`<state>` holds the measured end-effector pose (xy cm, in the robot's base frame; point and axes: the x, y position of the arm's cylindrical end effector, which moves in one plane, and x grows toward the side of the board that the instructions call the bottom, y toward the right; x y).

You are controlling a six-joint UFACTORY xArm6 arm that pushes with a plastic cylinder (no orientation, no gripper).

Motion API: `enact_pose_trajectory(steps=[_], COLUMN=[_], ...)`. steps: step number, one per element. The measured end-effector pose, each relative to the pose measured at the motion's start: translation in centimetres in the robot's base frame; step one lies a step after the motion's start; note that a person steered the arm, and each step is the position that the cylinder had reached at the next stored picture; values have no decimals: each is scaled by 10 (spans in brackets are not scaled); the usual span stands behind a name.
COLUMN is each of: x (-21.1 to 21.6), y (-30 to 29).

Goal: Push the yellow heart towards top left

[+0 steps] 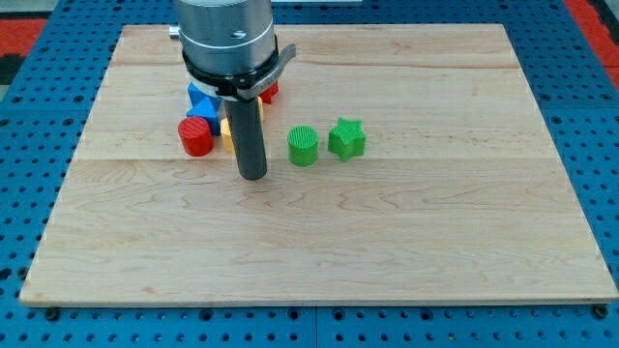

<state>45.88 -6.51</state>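
The wooden surface (pixel 319 242) is seen bare along the view's bottom. My tip (pixel 252 176) is set down left of the green cylinder (pixel 303 146) and green star (pixel 347 138). No claw is carried, only the rod. Just behind it, a sliver of the yellow heart (pixel 226 134) is glimpsed, flanked by the red cylinder (pixel 195 136). Farther back, a blue block (pixel 201 100) and a red block (pixel 270 91) are partly hidden.

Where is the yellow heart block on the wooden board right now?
The yellow heart block sits in the board's upper-left part, mostly hidden behind the dark rod, between the red cylinder and my tip.
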Motion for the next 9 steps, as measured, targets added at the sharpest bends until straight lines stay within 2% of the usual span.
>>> enact_pose_trajectory(steps=[1,3,5,6,9], x=[-24,-29,-51,-102,-184], y=[9,132,-14,-15,-17])
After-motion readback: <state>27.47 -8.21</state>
